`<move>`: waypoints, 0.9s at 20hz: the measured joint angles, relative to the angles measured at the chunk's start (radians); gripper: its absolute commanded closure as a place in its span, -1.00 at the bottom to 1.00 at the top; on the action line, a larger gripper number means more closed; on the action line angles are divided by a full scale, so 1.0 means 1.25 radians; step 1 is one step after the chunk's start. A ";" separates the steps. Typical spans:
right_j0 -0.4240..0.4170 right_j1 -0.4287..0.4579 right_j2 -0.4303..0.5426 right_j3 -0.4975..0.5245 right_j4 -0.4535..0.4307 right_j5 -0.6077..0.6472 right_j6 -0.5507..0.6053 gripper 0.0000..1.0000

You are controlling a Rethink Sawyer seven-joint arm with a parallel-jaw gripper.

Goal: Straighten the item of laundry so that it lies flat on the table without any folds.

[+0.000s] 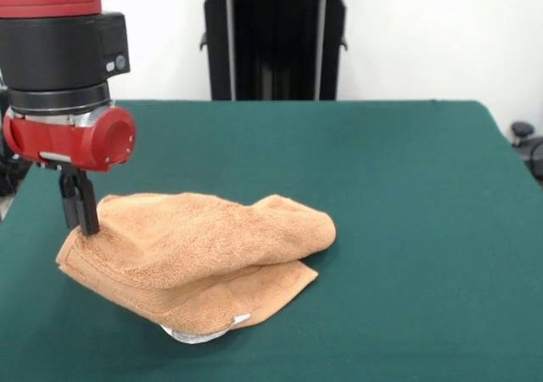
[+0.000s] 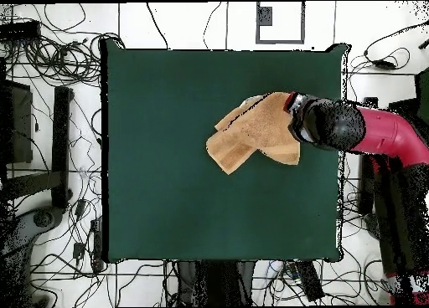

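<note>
- We see one hand [image 1: 81, 221] on one red and black arm [image 2: 381, 133], its fingers close together and pressed into the towel's edge; they seem to pinch the cloth.
- One orange-tan towel [image 1: 204, 250] lies crumpled and folded over itself, in about two layers.
- A small white tag [image 1: 240, 320] shows at its near edge.
- One green tabletop [image 1: 407, 229] carries the towel, which sits toward the side where the arm reaches in.
</note>
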 measured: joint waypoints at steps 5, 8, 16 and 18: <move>0.000 -0.019 0.000 0.016 0.003 0.011 0.000 1.00; 0.000 -0.037 0.000 0.028 0.007 0.026 0.000 1.00; -0.009 -0.097 0.008 0.072 0.008 0.038 0.000 1.00; -0.018 -0.107 0.017 0.085 0.009 0.038 0.000 1.00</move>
